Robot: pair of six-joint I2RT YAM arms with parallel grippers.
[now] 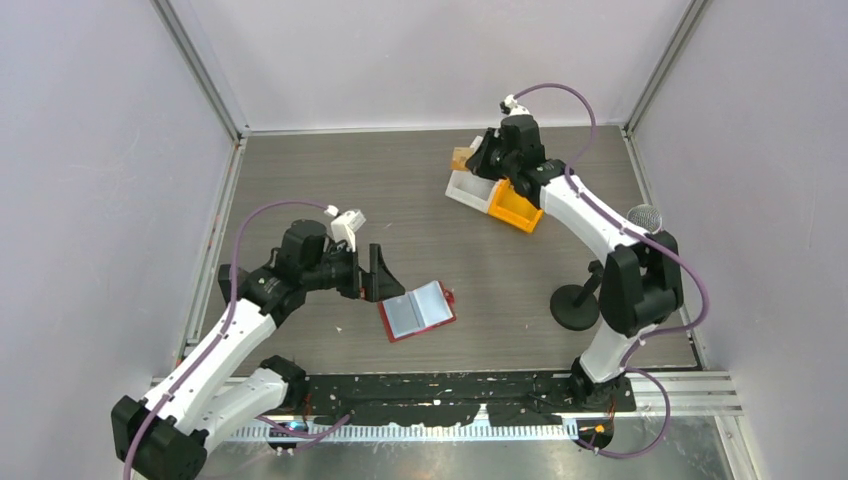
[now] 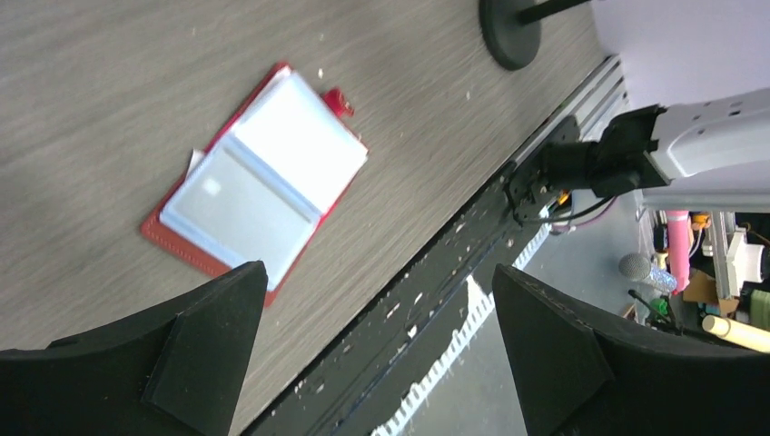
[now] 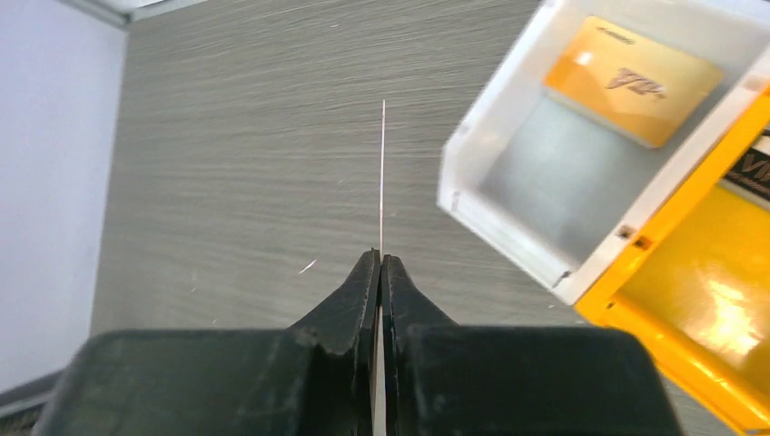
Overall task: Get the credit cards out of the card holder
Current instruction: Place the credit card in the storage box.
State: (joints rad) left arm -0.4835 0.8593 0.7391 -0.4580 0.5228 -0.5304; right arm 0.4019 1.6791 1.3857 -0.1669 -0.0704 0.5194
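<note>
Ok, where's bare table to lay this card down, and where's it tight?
Bare table left of the white bin, to the far-left corner, and the strip between the bins and the wallet. Tight: at the orange bin beside the right pincer, and round the wallet, with the left pincer and stand base flanking it.

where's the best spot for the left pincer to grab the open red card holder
Probably the red outer edge nearest the open left pincer, approached from above and the left. The card holder lies open and flat on the table, so only its thin rim offers a pinch.
</note>
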